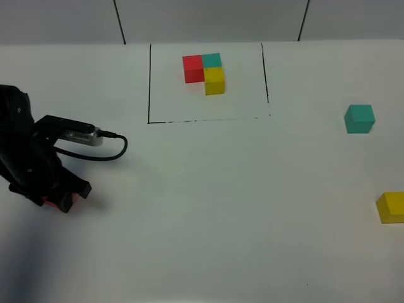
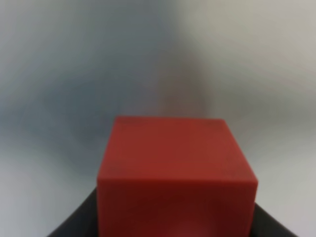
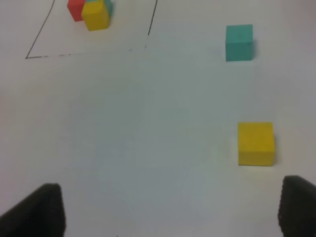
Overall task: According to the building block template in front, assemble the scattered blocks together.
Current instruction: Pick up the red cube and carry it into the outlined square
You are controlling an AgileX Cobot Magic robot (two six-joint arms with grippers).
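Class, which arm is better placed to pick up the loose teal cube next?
Right: the right end effector, open, faces the teal cube; the left end effector is shut on the red cube.

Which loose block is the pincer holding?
The red block, gripped by the left pincer. The loose teal block and yellow block lie free, untouched.

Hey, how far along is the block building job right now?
Nothing is joined yet. In hand: the left pincer is shut on the red cube, far from the framed template. Left to do: the teal cube and yellow cube lie apart on the right, untouched, with the right pincer open and empty near the yellow one.
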